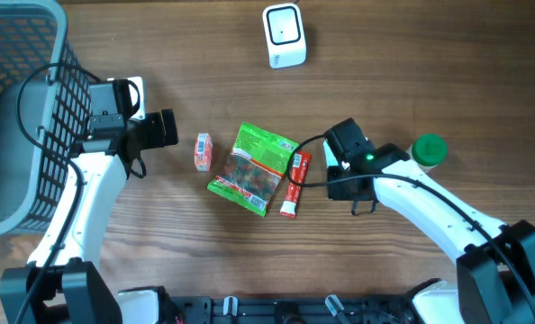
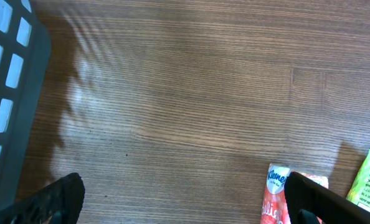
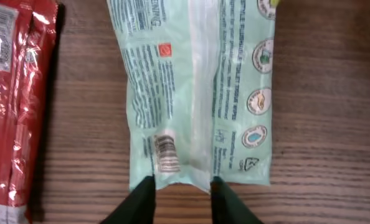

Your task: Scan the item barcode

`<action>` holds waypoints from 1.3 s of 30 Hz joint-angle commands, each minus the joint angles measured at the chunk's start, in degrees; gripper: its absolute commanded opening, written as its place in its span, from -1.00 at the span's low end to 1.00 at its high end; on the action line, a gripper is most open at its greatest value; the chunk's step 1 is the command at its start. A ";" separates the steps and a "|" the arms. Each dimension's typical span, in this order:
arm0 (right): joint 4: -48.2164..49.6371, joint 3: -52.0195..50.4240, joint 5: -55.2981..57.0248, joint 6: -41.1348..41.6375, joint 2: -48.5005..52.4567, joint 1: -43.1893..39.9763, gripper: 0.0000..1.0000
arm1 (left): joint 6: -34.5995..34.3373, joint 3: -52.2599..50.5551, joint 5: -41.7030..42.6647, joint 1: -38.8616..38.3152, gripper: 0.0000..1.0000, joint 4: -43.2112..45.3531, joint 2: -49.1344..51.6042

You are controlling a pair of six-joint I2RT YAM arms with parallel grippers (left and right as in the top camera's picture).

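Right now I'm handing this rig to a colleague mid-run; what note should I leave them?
Left gripper: open, empty, above the table beside the tissue pack.
Right gripper: fingers straddle the end seam of the wipes pack; a firm grip can't be confirmed.
Wipes pack lies on the table, barcode facing up. Scanner stands at the table's far side.
Done: pack not lifted, not at the scanner.
Left: grip, lift, present barcode to the scanner.

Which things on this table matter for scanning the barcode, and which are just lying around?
For the job, as far as I can judge: white scanner; pale green wipes pack, its barcode showing, at the right claw.

Lying about: green snack bag; red packet; small tissue pack; green-capped bottle; grey basket.
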 commanded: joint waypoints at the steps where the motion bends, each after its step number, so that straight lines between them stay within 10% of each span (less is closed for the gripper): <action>1: 0.90 -0.63 0.44 0.74 0.04 0.09 -0.43 | 0.28 0.85 -0.33 0.31 1.00 0.15 -0.83; 25: 12.90 -9.35 5.49 1.66 1.57 0.09 -0.47 | 0.28 0.85 -0.33 0.31 1.00 0.15 -0.83; 39: 11.85 -9.35 8.15 1.07 2.27 0.09 0.06 | 0.28 0.85 -0.33 0.31 1.00 0.15 -0.83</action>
